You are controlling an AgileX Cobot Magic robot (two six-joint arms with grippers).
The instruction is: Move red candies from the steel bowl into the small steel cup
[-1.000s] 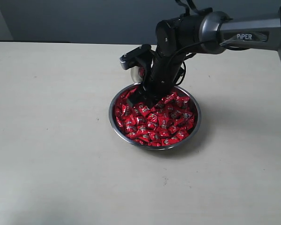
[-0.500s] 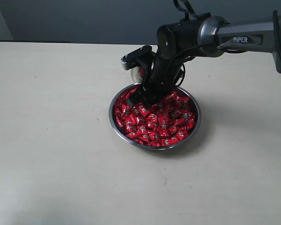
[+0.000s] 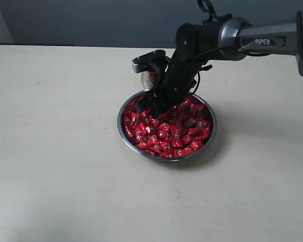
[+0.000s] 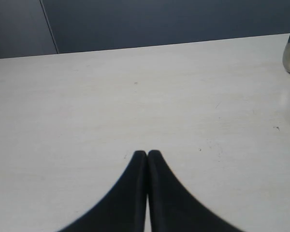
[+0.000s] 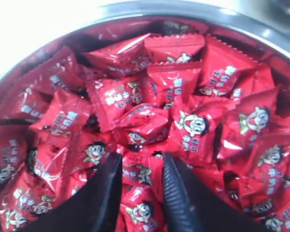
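Progress looks slight from where I stand. The bowl sits about mid-table, a little to the right, and it is heaped with red candies almost to the rim, so nearly all of the work is left to do.

The cup stands just past the far-left edge of the bowl, close to it and mostly hidden behind the working arm. Only its shiny side shows in any view, so I cannot tell how many candies, if any, are inside it.

The right gripper is down at the far-left part of the heap. Its jaws stand apart with the tips among the wrappers and one candy lying between them. As far as I can see nothing is clamped or lifted. My guess is that the step in hand is picking one piece, with the short carry over the rim to the cup to follow.

The left gripper takes no part. Its fingers are pressed together on nothing, over bare table well to the left of the bowl and cup.
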